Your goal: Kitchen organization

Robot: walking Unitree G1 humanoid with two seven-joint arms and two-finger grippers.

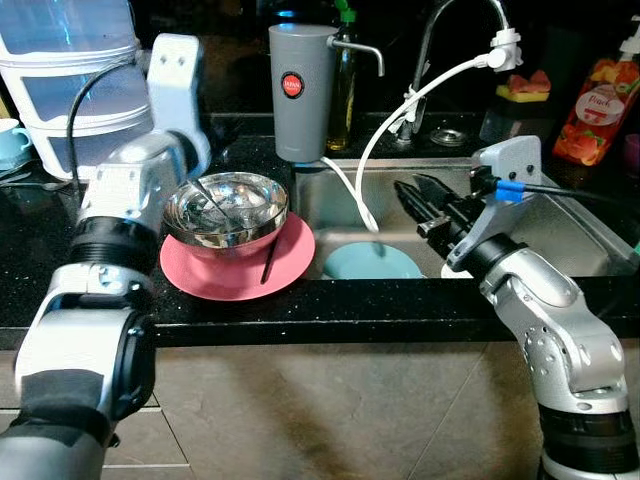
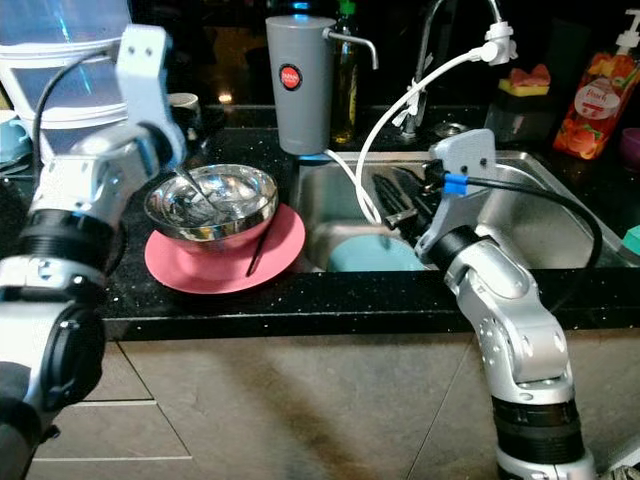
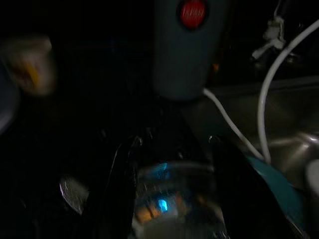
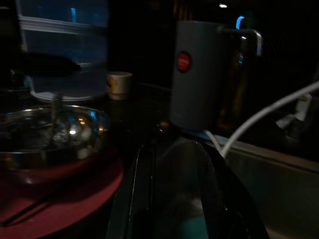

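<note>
The black table runs across the scene, with the steel sink let into it on the robot's right, so dirty ware can pass straight from the work surface into the basin. A stack of clear storage tubs stands at the far left, out of the working area. The grey water filter jug sits at the back edge just beside the sink, and a white hose loops from the tap down into the basin, presumably to feed or drain it.

On the table, touching the sink's edge, lies the pink plate, and the steel bowl rests on it with a utensil leaning inside; a dark chopstick lies across the plate. They look stacked for carrying as one load. A teal plate lies flat on the sink floor, likely already moved there.

The left gripper hovers well above and behind the bowl, pointing roughly level toward the back, its fingers spread wide. The right gripper reaches over the sink above the teal plate, its fingers apart and carrying nothing.
</note>
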